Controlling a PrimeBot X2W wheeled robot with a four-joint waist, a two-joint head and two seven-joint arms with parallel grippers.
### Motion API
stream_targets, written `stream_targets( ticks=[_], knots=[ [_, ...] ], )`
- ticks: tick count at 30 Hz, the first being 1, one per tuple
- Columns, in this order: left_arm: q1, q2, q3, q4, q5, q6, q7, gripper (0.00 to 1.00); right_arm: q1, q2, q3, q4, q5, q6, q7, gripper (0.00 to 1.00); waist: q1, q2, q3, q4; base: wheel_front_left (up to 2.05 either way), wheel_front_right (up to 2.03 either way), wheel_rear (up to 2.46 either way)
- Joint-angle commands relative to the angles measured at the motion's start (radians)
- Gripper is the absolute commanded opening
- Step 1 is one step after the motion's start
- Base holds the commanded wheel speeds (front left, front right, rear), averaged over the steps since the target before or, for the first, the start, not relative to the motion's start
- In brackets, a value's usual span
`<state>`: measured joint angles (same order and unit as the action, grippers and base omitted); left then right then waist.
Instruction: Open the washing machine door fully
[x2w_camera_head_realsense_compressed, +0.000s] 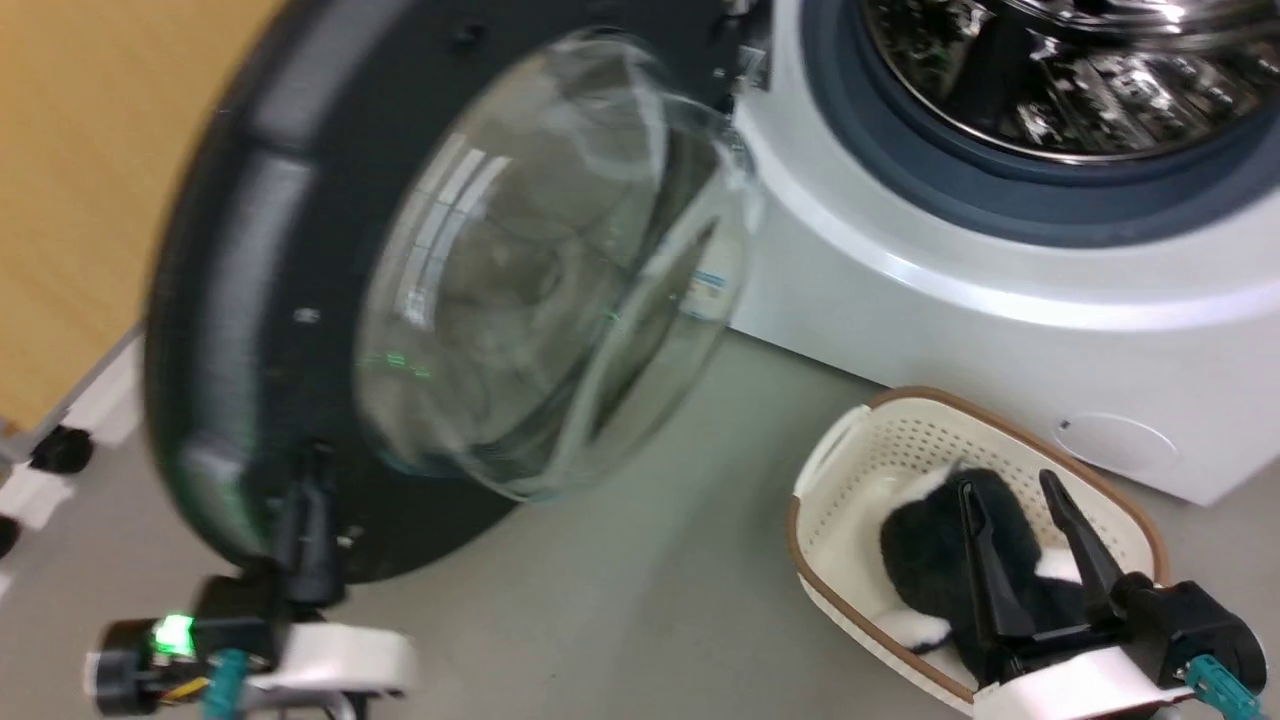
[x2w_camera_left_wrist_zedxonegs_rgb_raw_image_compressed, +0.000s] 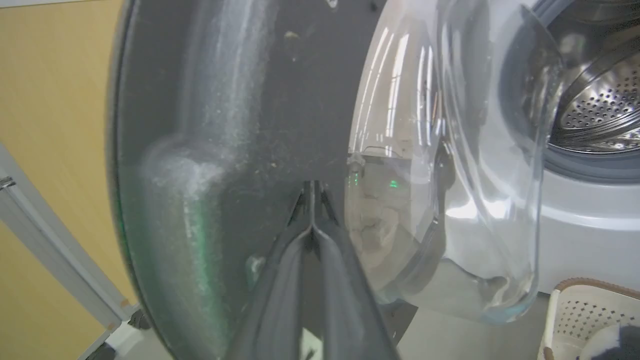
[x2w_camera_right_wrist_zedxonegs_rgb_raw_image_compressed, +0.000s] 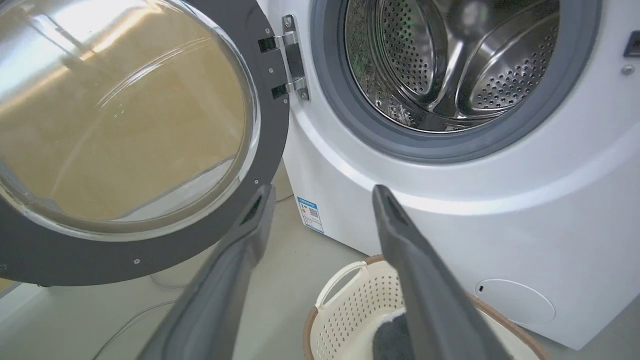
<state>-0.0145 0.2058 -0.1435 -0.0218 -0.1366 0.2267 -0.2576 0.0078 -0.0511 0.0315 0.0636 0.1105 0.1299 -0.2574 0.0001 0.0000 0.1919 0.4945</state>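
Door: the door (x2w_camera_head_realsense_compressed: 300, 250) is swung well out from the washer (x2w_camera_head_realsense_compressed: 1000, 300), hinged on its left side; I judge it mostly open, with a little swing left.
Left gripper: my left gripper (x2w_camera_head_realsense_compressed: 305, 520) has its fingers pressed together, empty, tips against the door's inner black ring near the lower edge. In the left wrist view the tips (x2w_camera_left_wrist_zedxonegs_rgb_raw_image_compressed: 311, 200) meet on the black ring, just beside the glass bowl (x2w_camera_left_wrist_zedxonegs_rgb_raw_image_compressed: 450, 175).
Right gripper: my right gripper (x2w_camera_head_realsense_compressed: 1030, 540) is spread and empty, hovering over the basket (x2w_camera_head_realsense_compressed: 830, 470) with a black-and-white plush toy in it, well apart from the door.
Step in hand: pushing the door outward with the closed left fingers.
Doing it well: I would keep the tips on the flat black ring, not the curved glass where they could slide, and follow the door's arc around the hinge, pushing gently until it stops.
Risk: the head view is blurred, so I cannot judge contact pressure.
Right wrist view adds: the hinge (x2w_camera_right_wrist_zedxonegs_rgb_raw_image_compressed: 292, 60), which the left wrist view hides, and a clearer view of the drum (x2w_camera_right_wrist_zedxonegs_rgb_raw_image_compressed: 450, 60) and the door's angle to the washer front.
Left wrist view adds: the contact spot itself.
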Motion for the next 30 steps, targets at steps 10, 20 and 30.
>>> stream_targets(
  ticks=[10, 20, 30],
  knots=[
    [-0.114, -0.012, 0.241, 0.087, -0.059, 0.001, -0.004, 0.00, -0.043, -0.006, -0.011, 0.004, -0.008, 0.001, -0.004, 1.00, -0.0001, 0.0000, 0.064, -0.098, 0.00, 0.00, 0.00],
    [-0.237, -0.028, 0.426, 0.218, -0.064, -0.031, -0.004, 0.00, -0.080, -0.012, -0.014, -0.001, -0.009, 0.001, -0.004, 1.00, -0.0001, 0.0000, 0.113, -0.146, 0.00, 0.00, 0.00],
    [-0.350, 0.010, 0.539, 0.351, -0.048, -0.092, -0.004, 0.00, -0.109, -0.025, -0.013, -0.014, -0.015, 0.001, -0.004, 1.00, -0.0001, 0.0000, 0.165, -0.184, 0.00, 0.00, 0.00]
  ],
)
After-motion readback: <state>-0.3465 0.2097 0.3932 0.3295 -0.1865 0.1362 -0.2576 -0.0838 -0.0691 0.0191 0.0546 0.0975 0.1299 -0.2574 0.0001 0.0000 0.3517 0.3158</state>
